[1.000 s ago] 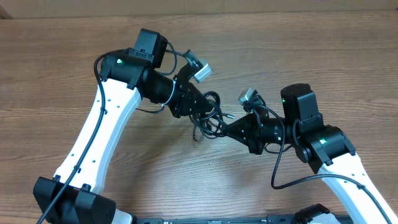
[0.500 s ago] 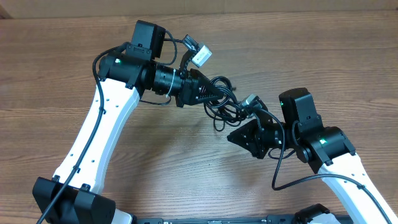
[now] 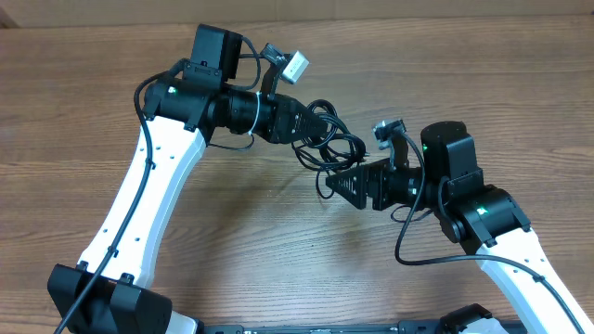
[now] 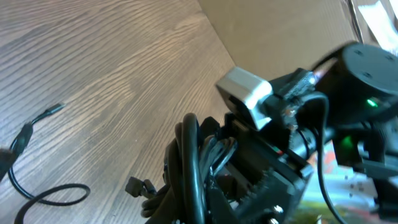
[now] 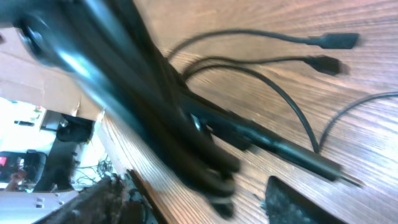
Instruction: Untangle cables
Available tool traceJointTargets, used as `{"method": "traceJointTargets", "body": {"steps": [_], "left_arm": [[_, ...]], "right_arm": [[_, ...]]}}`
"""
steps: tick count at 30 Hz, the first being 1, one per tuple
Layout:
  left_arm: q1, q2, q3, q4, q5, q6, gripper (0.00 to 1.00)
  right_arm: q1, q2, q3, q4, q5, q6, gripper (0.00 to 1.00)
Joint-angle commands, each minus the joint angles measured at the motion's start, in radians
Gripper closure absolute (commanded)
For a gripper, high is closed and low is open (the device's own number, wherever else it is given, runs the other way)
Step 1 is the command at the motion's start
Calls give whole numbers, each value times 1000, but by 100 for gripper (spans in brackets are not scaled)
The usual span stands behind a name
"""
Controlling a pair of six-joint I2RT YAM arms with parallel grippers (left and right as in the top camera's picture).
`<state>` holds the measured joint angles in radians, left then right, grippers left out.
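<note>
A knotted bundle of thin black cables [image 3: 328, 148] is clamped in the left pincer [image 3: 314, 128], while the right pincer [image 3: 336, 184] is held open just beside it.

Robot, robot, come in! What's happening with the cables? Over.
Left gripper: fingers shut on the cables. Right gripper: fingers open, beside the bunch, holding nothing. Nothing else seen in the way.
</note>
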<state>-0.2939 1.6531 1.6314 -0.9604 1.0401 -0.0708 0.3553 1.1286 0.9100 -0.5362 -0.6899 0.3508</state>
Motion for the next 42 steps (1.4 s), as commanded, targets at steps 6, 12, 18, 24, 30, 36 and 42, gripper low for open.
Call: {"method": "traceJointTargets", "body": {"steps": [6,12,18,24,30,36,42], "left_arm": [[3,-19,21,5,126,-89,96],[3,-19,21,-5,353,-72,96],[5,-19,21,-24,542,-67,96],[6,-19,21,-35,542,-85,96],[29,-19,21,-33,496,-87,96],[93,-19,21,-34,295,-125,96],[145,-19,21,-34,166,-166,96]], "right_arm": [[3,-14,6,19,230,205,27],[3,-14,6,3,448,264,27],[3,-13,6,2,587,278,26],[2,-13,6,0,694,270,25],[-18,-13,6,7,645,237,23],[-17,-13,6,-29,480,190,21],[-17,-13,6,-68,326,127,20]]}}
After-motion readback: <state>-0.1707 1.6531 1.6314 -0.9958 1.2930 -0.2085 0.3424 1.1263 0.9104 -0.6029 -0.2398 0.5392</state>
